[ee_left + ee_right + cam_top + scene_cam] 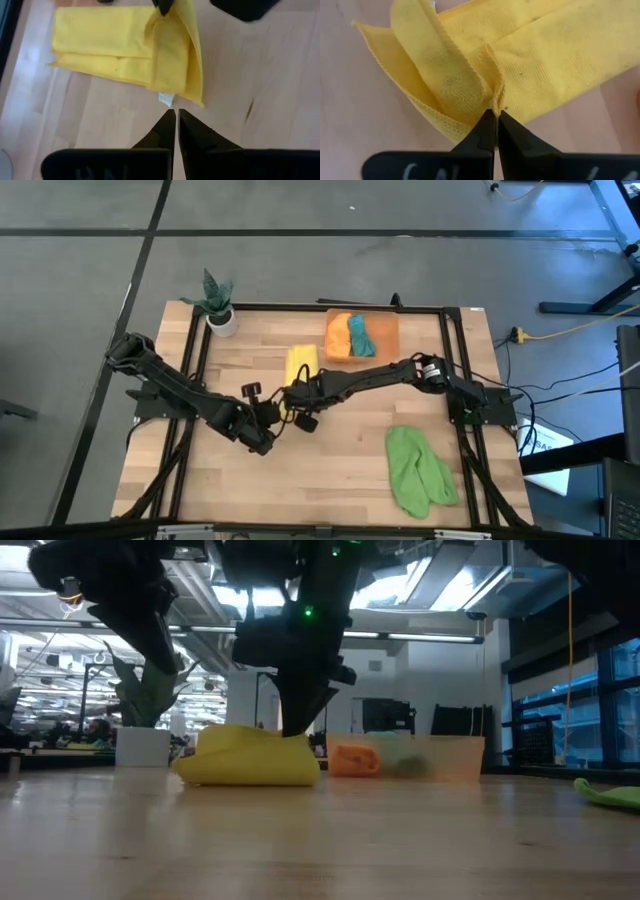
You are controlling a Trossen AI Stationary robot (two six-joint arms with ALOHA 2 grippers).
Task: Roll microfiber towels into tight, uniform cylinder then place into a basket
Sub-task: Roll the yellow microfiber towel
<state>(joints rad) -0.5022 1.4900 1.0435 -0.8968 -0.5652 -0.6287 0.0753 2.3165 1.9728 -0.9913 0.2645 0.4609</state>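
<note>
A yellow microfiber towel point(301, 365), folded into a strip, lies on the table's middle, with its near end raised into a flap point(175, 60). My right gripper point(497, 114) reaches in from the right and is shut on that end. My left gripper point(177, 114) is shut with nothing in it. It hovers over bare wood just near-left of the towel point(266, 438). The translucent orange basket point(385, 330) stands at the far side and holds an orange towel point(338, 338) and a teal one point(360, 335). A light green towel point(418, 470) lies crumpled at the near right. My right gripper pinches a bunched fold of the yellow towel's hemmed edge point(494, 100) between its two fingertips, at the strip's near end. The fingers come from above, slanting down. The pinched end stands up as a ridge of several layers, and the towel's remainder point(250, 768) lies on the table.
A white pot with a green plant point(220, 308) stands at the far left corner. A black frame point(450, 360) runs around the table's edges. Bare wood lies open between the yellow towel and the green towel.
</note>
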